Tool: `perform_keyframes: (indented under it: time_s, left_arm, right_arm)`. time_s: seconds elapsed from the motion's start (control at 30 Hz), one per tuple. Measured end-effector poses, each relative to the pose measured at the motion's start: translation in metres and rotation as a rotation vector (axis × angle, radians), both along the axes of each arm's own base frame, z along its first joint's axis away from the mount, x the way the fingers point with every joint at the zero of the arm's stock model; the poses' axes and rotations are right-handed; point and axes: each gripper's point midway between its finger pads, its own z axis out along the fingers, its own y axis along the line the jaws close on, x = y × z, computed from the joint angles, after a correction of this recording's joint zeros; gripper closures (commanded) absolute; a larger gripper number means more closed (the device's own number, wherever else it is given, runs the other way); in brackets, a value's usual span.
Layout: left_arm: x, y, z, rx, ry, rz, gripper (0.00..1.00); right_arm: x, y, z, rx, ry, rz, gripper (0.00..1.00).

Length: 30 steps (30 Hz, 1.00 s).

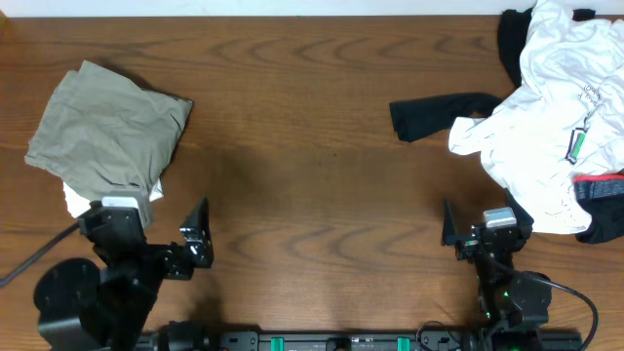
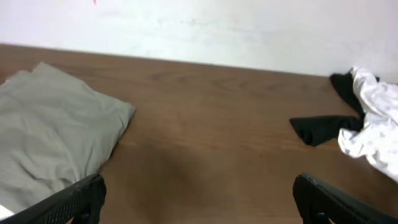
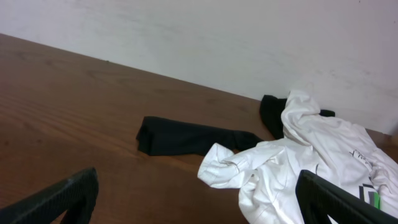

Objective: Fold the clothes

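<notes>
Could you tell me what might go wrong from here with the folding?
The white shirt lies tangled with a black piece in a heap on the table, at its right; pulling one may drag the other along. The folded khaki trousers sit close to the left arm, which might knock them when swinging out.

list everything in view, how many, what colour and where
trousers: one, khaki-grey, folded, far left of the table
white cloth: one, white, peeking from under the trousers' near edge
black garment: one, black, right of centre, reaching out from the heap
white shirts: crumpled heap, count unclear, white, far right
dark piece: one, dark with a red band, right edge, partly under the heap
table: one, brown wood
wall: one, white, behind the table
left gripper: one, black, open, near edge left
right gripper: one, black, open, near edge right
</notes>
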Motion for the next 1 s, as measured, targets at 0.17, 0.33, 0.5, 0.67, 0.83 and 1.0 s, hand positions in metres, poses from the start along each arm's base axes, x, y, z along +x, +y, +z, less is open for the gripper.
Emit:
perform_keyframes:
  time_s: [0.17, 0.33, 0.5, 0.67, 0.83, 1.0]
  left_arm:
    - [-0.001, -0.002, -0.055, 0.012, 0.067, -0.011, 0.02]
    - [0.013, -0.003, -0.100, 0.035, 0.018, -0.025, 0.02]
    - [0.030, -0.003, -0.117, 0.052, -0.143, -0.024, 0.02]
    - [0.040, -0.002, -0.125, 0.061, -0.265, -0.015, 0.02]
    - [0.047, 0.003, -0.102, 0.078, -0.442, 0.017, 0.02]
    - [0.053, 0.007, -0.110, 0.088, -0.485, 0.053, 0.02]
  right_arm:
    - [0.000, 0.000, 0.000, 0.000, 0.000, 0.000, 0.01]
    - [0.000, 0.000, 0.000, 0.000, 0.000, 0.000, 0.01]
    - [0.000, 0.000, 0.000, 0.000, 0.000, 0.000, 0.01]
    - [0.000, 0.000, 0.000, 0.000, 0.000, 0.000, 0.01]
    - [0.000, 0.000, 0.000, 0.000, 0.001, 0.000, 0.01]
    - [0.000, 0.000, 0.000, 0.000, 0.000, 0.000, 0.01]
